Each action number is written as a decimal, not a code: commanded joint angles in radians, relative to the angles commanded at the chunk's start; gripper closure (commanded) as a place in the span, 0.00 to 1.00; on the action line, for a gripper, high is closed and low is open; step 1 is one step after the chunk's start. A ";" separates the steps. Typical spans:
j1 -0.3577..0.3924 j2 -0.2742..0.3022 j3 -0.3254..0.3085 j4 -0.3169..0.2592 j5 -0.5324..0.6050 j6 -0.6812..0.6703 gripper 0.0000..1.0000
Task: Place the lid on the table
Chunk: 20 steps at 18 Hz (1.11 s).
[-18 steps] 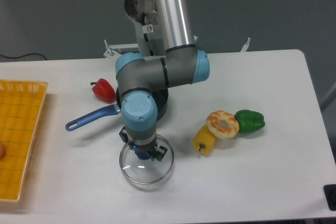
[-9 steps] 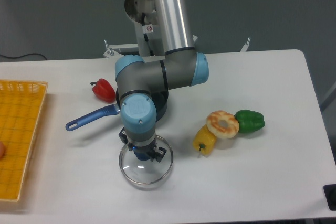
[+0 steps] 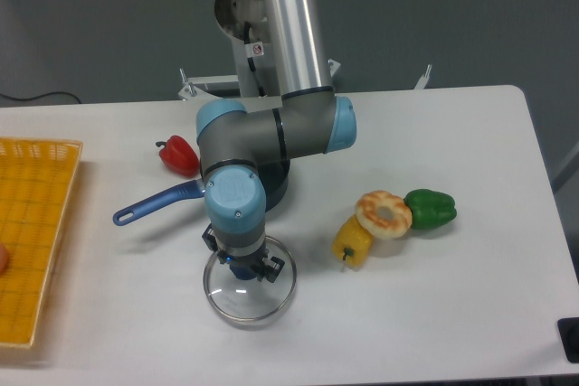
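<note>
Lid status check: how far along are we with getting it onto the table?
Done: the lid is off the saucepan and low over the table, in front of the pan. In hand: the pincer sits at the lid's centre knob; its grip is hidden. Left: confirm the rim rests flat, release, lift the arm away.

Lid (image 3: 249,293) knob and end effector (image 3: 242,266) fingertips hidden beneath the wrist; saucepan (image 3: 163,202) body behind the arm.

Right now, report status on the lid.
Gripper over the lid's knob, closure not visible. Lid low at the table, contact unclear. Saucepan behind, peppers right; nothing under it.
</note>
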 joint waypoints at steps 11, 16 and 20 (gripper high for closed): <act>-0.009 -0.014 -0.002 0.015 0.005 0.000 0.42; -0.011 -0.014 -0.002 0.015 0.018 0.003 0.35; -0.012 -0.020 -0.003 0.017 0.029 0.005 0.27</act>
